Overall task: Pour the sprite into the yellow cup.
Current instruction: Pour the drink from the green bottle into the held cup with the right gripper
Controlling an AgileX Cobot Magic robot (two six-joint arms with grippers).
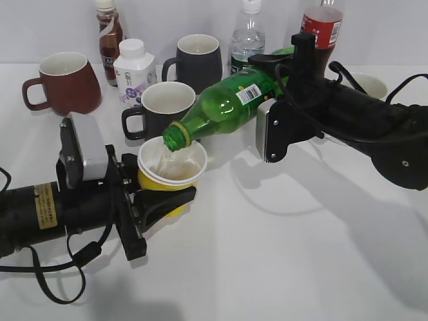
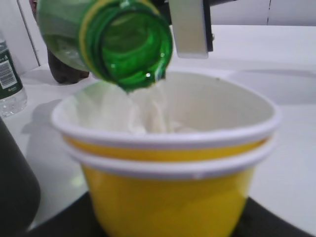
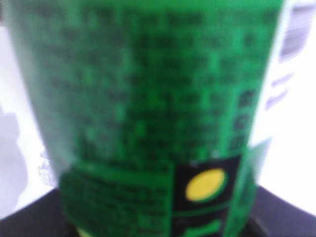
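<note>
Two grippers: each grips one of the task's things, and both meet at the left-centre of the white table (image 1: 287, 267).
Left gripper (image 1: 160, 195): nearest the camera, raised above the table, its black jaws closed around the middle of the yellow cup (image 1: 170, 175).
Yellow cup: held upright just off the left gripper's body; the left wrist view shows two white rims one above the other (it looks like two cups nested) and a white inside (image 2: 168, 148).
Stream: a pale flow runs from the bottle mouth down into the cup, clearest in the left wrist view.
Sprite (image 1: 224, 107): tipped nearly flat, neck down and to the left, uncapped mouth (image 2: 131, 47) over the cup's rim; the body slopes up to the right.
Right gripper (image 1: 273, 114): clamped on the lower body of the sprite, reaching in from the right; its wrist view is filled by the blurred green label (image 3: 148, 118).
Dark mug (image 1: 160, 107): just behind the cup, under the bottle's neck.
Brown-red mug (image 1: 63, 83): far left, handle to the left.
Back row: a small white bottle (image 1: 134, 70), a brown bottle (image 1: 109, 37), a second dark mug (image 1: 196, 61), a clear water bottle (image 1: 247, 40) and a red-labelled cola bottle (image 1: 322, 27).
</note>
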